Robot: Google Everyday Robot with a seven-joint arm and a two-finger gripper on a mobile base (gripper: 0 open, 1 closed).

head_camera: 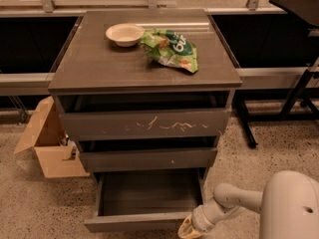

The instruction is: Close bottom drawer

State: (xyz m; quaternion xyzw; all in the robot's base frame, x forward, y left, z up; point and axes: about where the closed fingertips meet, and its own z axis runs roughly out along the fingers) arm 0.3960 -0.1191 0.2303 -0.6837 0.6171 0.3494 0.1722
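Observation:
The bottom drawer [134, 222] of the dark grey-brown cabinet stands pulled far out, its shallow dark box open to view and its plain front low in the frame. My gripper [188, 229] sits at the right end of that front, at the bottom edge of the frame, on a white arm [234, 202] reaching in from the lower right. The middle drawer [147, 159] and the scratched top drawer [144, 124] stand slightly out.
A white bowl [124, 34] and a green snack bag [170, 48] lie on the cabinet top [99, 68]. An open cardboard box [47, 146] stands on the floor left of the cabinet. A black stand's legs [294, 101] are at the right.

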